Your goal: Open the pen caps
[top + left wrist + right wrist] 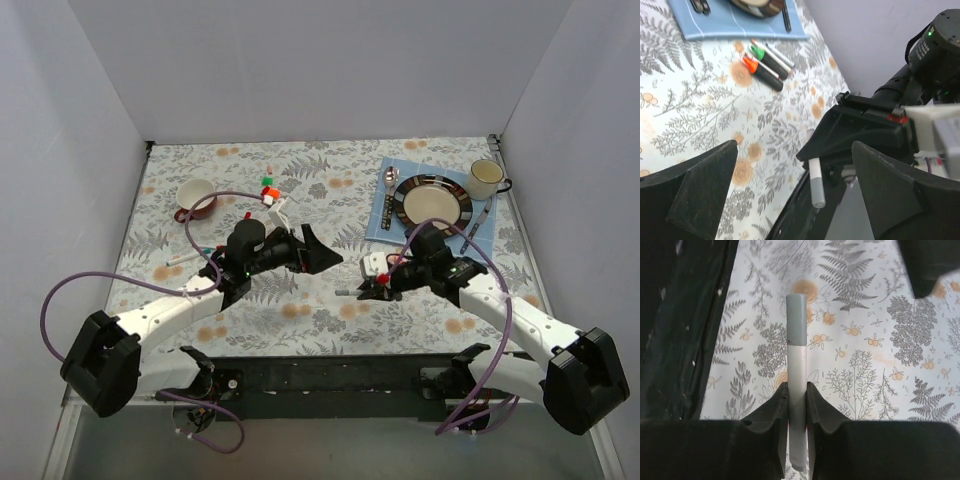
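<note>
Grey cap (796,320) sits on the tip of a white pen (796,365), not pulled off. The right gripper (796,390) is clamped tight on the white barrel, with the cap end sticking out past the fingertips. In the top view the right arm comes in from the near right corner with its elbow bent. Its wrist points left toward the table's middle, low over the floral cloth (300,310).

The left arm comes from the near left corner, forearm angled up and right. The left gripper (318,255) faces the right one and is spread wide with nothing in it. The left wrist view shows both black fingers (705,185) far apart and the held pen hanging between them further off. No contact between left gripper and pen.

Loose red, green and orange caps (268,190) lie behind the left gripper near a white cup (195,193). More pens (180,258) lie by the left forearm. Black-barrelled markers (767,65) with orange and green caps lie beside the blue napkin (385,225). On the napkin are a dark-rimmed plate (432,202) and a spoon (390,180). A mug (487,178) stands at the far right corner.
</note>
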Action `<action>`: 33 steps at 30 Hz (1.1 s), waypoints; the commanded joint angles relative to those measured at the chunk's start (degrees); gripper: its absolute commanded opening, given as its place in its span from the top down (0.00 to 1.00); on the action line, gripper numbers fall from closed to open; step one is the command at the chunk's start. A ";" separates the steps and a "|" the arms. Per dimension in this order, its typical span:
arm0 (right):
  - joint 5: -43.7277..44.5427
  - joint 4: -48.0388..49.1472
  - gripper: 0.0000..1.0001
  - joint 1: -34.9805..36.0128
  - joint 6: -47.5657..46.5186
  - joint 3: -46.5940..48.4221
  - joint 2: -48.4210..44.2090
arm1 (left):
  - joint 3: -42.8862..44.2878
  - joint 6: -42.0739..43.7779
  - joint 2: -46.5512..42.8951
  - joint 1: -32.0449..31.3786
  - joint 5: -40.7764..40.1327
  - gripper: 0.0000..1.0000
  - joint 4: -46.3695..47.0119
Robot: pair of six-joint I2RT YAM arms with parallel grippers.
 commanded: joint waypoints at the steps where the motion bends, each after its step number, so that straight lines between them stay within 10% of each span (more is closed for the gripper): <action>1: -12.50 13.94 0.99 -6.41 29.18 1.95 0.62 | -7.07 -8.82 -0.31 -1.15 -11.18 0.02 21.75; 14: -12.70 40.68 0.99 -10.90 60.53 -5.70 5.90 | -9.28 -9.37 6.72 -7.39 -19.80 0.16 41.67; 33: -9.09 47.28 0.99 -13.27 67.93 -7.72 7.75 | -6.82 -10.68 14.55 -10.64 -19.27 0.56 48.79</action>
